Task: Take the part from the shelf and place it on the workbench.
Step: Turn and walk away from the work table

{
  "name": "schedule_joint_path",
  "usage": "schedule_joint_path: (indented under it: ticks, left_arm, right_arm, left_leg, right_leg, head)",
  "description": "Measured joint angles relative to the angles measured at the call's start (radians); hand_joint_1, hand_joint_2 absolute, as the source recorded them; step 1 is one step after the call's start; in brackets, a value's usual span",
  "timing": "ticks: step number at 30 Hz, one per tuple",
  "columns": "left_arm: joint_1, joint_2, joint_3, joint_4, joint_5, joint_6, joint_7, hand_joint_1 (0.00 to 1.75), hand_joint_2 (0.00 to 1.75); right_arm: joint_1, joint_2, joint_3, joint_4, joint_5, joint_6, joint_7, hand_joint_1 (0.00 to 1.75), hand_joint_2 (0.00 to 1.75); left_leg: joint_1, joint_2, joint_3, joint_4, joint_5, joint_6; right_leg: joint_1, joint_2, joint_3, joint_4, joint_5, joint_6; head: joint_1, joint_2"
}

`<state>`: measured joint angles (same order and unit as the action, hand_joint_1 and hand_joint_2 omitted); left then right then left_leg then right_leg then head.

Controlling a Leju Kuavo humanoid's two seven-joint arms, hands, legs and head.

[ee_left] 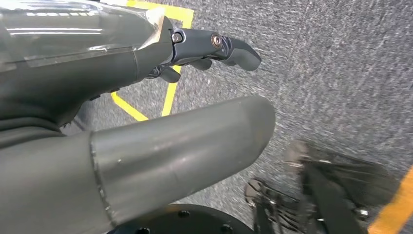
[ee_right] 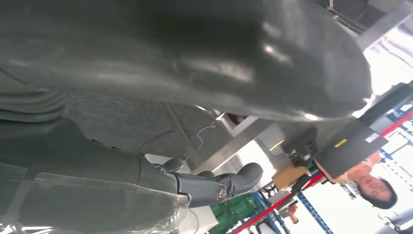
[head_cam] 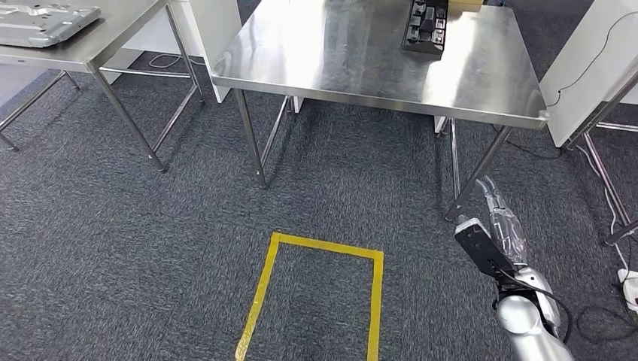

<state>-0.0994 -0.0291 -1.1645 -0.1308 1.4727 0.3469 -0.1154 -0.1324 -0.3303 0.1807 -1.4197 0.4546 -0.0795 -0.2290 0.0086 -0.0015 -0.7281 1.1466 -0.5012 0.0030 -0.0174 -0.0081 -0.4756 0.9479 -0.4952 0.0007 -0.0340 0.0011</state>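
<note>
A steel table [head_cam: 361, 68] stands on grey carpet [head_cam: 150, 248], with a black compartmented part [head_cam: 425, 24] lying near its far edge. A second table [head_cam: 98, 41] at left bears a grey metal plate [head_cam: 41, 22].

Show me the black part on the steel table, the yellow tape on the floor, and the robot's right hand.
Black part [head_cam: 425, 24], head view, its ribbed top.
Yellow tape [head_cam: 325, 247], head view, the far strip of the outline.
Right hand [head_cam: 502, 219], head view, the clear-covered fingers.
</note>
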Motion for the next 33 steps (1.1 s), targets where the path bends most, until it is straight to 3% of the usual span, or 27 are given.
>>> schedule_joint_path:
  ticks: [1, 2, 3, 4, 5, 7, 8, 9, 11, 12, 14, 16, 17, 18, 19, 20, 22, 24, 26, 28, 30, 32, 33]
  left_arm:
    - [0.000, 0.000, -0.001, 0.000, 0.000, -0.001, 0.000, 0.00, 0.00]
    - [-0.001, 0.001, -0.001, 0.000, -0.001, -0.002, 0.000, 0.00, 0.00]
    - [-0.001, 0.001, -0.002, 0.000, -0.001, -0.005, 0.000, 0.00, 0.00]
    - [-0.001, 0.001, -0.003, 0.000, -0.002, -0.007, 0.000, 0.00, 0.00]
    - [-0.002, 0.002, -0.003, 0.000, -0.002, -0.009, 0.000, 0.00, 0.00]
    - [-0.005, 0.003, -0.003, 0.000, -0.003, -0.012, -0.001, 0.00, 0.00]
    - [-0.006, 0.004, -0.003, 0.000, -0.004, -0.013, -0.002, 0.00, 0.00]
    - [-0.007, 0.004, -0.003, 0.000, -0.004, -0.015, -0.003, 0.00, 0.00]
    - [-0.006, 0.003, -0.003, 0.000, -0.003, -0.019, -0.003, 0.00, 0.00]
    - [-0.006, 0.003, -0.003, 0.000, -0.002, -0.020, -0.001, 0.00, 0.00]
    - [-0.005, 0.003, -0.003, 0.000, -0.002, -0.020, 0.002, 0.00, 0.00]
    - [-0.004, 0.003, -0.003, 0.000, -0.002, -0.021, 0.005, 0.00, 0.00]
    - [-0.004, 0.003, -0.003, 0.000, -0.001, -0.021, 0.006, 0.00, 0.00]
    - [-0.003, 0.002, -0.003, 0.000, 0.000, -0.022, 0.007, 0.00, 0.00]
    - [-0.003, 0.002, -0.003, 0.000, 0.000, -0.023, 0.007, 0.00, 0.00]
    - [-0.003, 0.001, -0.003, 0.000, 0.001, -0.023, 0.007, 0.00, 0.00]
    - [-0.004, 0.000, -0.003, -0.001, 0.001, -0.024, 0.008, 0.00, 0.00]
    - [-0.003, 0.001, -0.003, -0.001, 0.001, -0.025, 0.008, 0.00, 0.00]
    - [-0.001, 0.002, -0.003, -0.001, 0.001, -0.028, 0.010, 0.00, 0.00]
    - [0.000, 0.002, -0.004, 0.000, 0.002, -0.030, 0.012, 0.00, 0.00]
    - [0.000, 0.001, -0.004, 0.000, 0.005, -0.030, 0.015, 0.00, 0.00]
    - [0.000, 0.000, -0.004, 0.000, 0.010, -0.028, 0.021, 0.00, 0.00]
    - [0.001, 0.000, -0.004, 0.000, 0.012, -0.025, 0.027, 0.00, 0.00]
  right_arm:
    - [0.003, 0.000, -0.002, -0.001, -0.001, 0.000, 0.000, 0.00, 0.00]
    - [0.006, 0.000, -0.004, -0.001, -0.002, 0.000, -0.001, 0.00, 0.00]
    - [0.010, 0.000, -0.005, -0.001, -0.003, 0.001, -0.001, 0.00, 0.00]
    - [0.012, -0.001, -0.007, -0.001, -0.004, 0.001, -0.002, 0.00, 0.00]
    - [0.014, -0.001, -0.009, -0.001, -0.005, 0.001, -0.003, 0.00, 0.00]
    - [0.016, -0.004, -0.013, -0.002, -0.006, 0.003, -0.005, 0.00, 0.00]
    - [0.015, -0.005, -0.015, -0.003, -0.007, 0.004, -0.007, 0.00, 0.00]
    - [0.014, -0.006, -0.016, -0.003, -0.008, 0.006, -0.008, 0.00, 0.00]
    - [0.012, -0.008, -0.018, -0.003, -0.004, 0.010, -0.010, 0.00, 0.00]
    - [0.012, -0.009, -0.018, -0.003, 0.001, 0.011, -0.011, 0.00, 0.00]
    - [0.012, -0.011, -0.017, -0.002, 0.015, 0.012, -0.015, 0.00, 0.00]
    - [0.013, -0.012, -0.014, 0.000, 0.031, 0.013, -0.019, 0.00, 0.00]
    - [0.014, -0.012, -0.012, 0.002, 0.037, 0.013, -0.020, 0.00, 0.00]
    - [0.014, -0.011, -0.009, 0.004, 0.041, 0.013, -0.021, 0.00, 0.00]
    - [0.015, -0.011, -0.006, 0.005, 0.044, 0.013, -0.021, 0.00, 0.00]
    - [0.015, -0.010, -0.004, 0.007, 0.045, 0.013, -0.022, 0.00, 0.00]
    - [0.014, -0.010, -0.002, 0.008, 0.047, 0.013, -0.023, 0.00, 0.00]
    - [0.014, -0.010, 0.001, 0.010, 0.048, 0.014, -0.023, 0.00, 0.00]
    - [0.014, -0.008, 0.005, 0.014, 0.048, 0.017, -0.026, 0.00, 0.00]
    - [0.015, -0.005, 0.012, 0.019, 0.041, 0.020, -0.032, 0.00, 0.00]
    - [0.026, 0.002, 0.021, 0.030, 0.027, 0.021, -0.040, 0.00, 0.00]
    - [0.045, 0.023, 0.029, 0.060, 0.006, 0.012, -0.049, 0.00, 0.00]
    - [0.054, 0.040, 0.032, 0.088, -0.006, -0.001, -0.057, 0.00, 0.00]
  left_leg:
    - [0.001, 0.000, -0.006, 0.066, -0.035, -0.003]
    - [0.001, 0.000, -0.004, 0.116, -0.041, -0.004]
    - [0.002, 0.000, 0.011, 0.135, -0.024, -0.003]
    - [0.002, 0.000, 0.042, 0.121, 0.002, 0.000]
    - [0.001, -0.001, 0.091, 0.073, 0.021, 0.005]
    - [-0.002, -0.003, 0.201, -0.069, 0.005, 0.016]
    - [-0.005, -0.004, 0.233, -0.123, -0.012, 0.021]
    - [-0.009, -0.004, 0.246, -0.153, -0.025, 0.026]
    - [-0.012, -0.004, 0.233, -0.165, -0.013, 0.041]
    - [-0.011, -0.004, 0.225, -0.169, -0.001, 0.050]
    - [-0.009, -0.006, 0.202, -0.173, 0.026, 0.061]
    - [-0.010, -0.013, 0.175, -0.171, 0.049, 0.064]
    - [-0.011, -0.018, 0.162, -0.170, 0.060, 0.064]
    - [-0.011, -0.025, 0.151, -0.169, 0.070, 0.062]
    - [-0.011, -0.033, 0.142, -0.168, 0.080, 0.059]
    - [-0.011, -0.042, 0.133, -0.166, 0.088, 0.056]
    - [-0.014, -0.058, 0.120, -0.162, 0.101, 0.047]
    - [-0.016, -0.072, 0.111, -0.160, 0.113, 0.035]
    - [-0.014, -0.085, 0.104, -0.160, 0.123, 0.024]
    - [-0.013, -0.064, 0.085, -0.129, 0.098, 0.015]
    - [-0.010, -0.023, 0.040, -0.024, 0.026, 0.004]
    - [-0.003, -0.006, -0.005, 0.099, -0.036, -0.007]
    - [-0.001, -0.002, -0.007, 0.124, -0.043, -0.010]
  right_leg:
    - [0.001, 0.000, -0.016, 0.003, 0.013, 0.000]
    - [0.002, 0.000, -0.034, 0.008, 0.026, 0.001]
    - [0.002, 0.000, -0.053, 0.015, 0.037, 0.003]
    - [0.003, 0.000, -0.073, 0.023, 0.047, 0.006]
    - [0.003, 0.000, -0.091, 0.031, 0.055, 0.009]
    - [0.005, 0.001, -0.117, 0.043, 0.070, 0.018]
    - [0.006, 0.000, -0.122, 0.045, 0.077, 0.024]
    - [0.006, -0.002, -0.125, 0.043, 0.085, 0.030]
    - [0.003, -0.004, -0.130, 0.042, 0.095, 0.041]
    - [0.002, -0.004, -0.141, 0.057, 0.083, 0.042]
    - [0.001, -0.002, -0.180, 0.144, 0.021, 0.035]
    - [0.001, 0.000, -0.221, 0.277, -0.058, 0.031]
    - [0.001, 0.001, -0.224, 0.319, -0.080, 0.034]
    - [0.001, 0.002, -0.208, 0.322, -0.087, 0.039]
    - [0.001, 0.005, -0.170, 0.281, -0.079, 0.046]
    - [0.000, 0.015, -0.113, 0.205, -0.061, 0.051]
    - [0.001, 0.048, -0.022, 0.063, -0.035, 0.048]
    - [0.005, 0.059, 0.000, 0.018, -0.027, 0.034]
    - [0.006, 0.039, -0.004, 0.019, -0.016, 0.020]
    - [0.001, 0.017, -0.007, 0.018, -0.006, 0.005]
    - [-0.001, -0.006, -0.014, 0.017, 0.003, -0.006]
    - [0.001, -0.031, -0.023, 0.018, 0.009, -0.007]
    - [0.002, -0.043, -0.026, 0.019, 0.010, -0.006]
  head:
    - [-0.002, 0.000]
    - [-0.002, 0.000]
    - [-0.002, 0.000]
    - [-0.002, 0.000]
    - [-0.003, 0.000]
    - [-0.002, 0.000]
    - [-0.001, 0.000]
    - [0.000, 0.000]
    - [0.000, 0.000]
    - [0.001, 0.000]
    - [0.007, 0.000]
    - [0.012, 0.000]
    - [0.013, 0.000]
    - [0.013, 0.000]
    - [0.014, 0.000]
    - [0.014, 0.000]
    - [0.013, 0.000]
    - [0.012, 0.000]
    - [0.012, 0.000]
    - [0.008, 0.000]
    - [-0.001, 0.000]
    - [-0.005, 0.000]
    - [-0.006, 0.000]
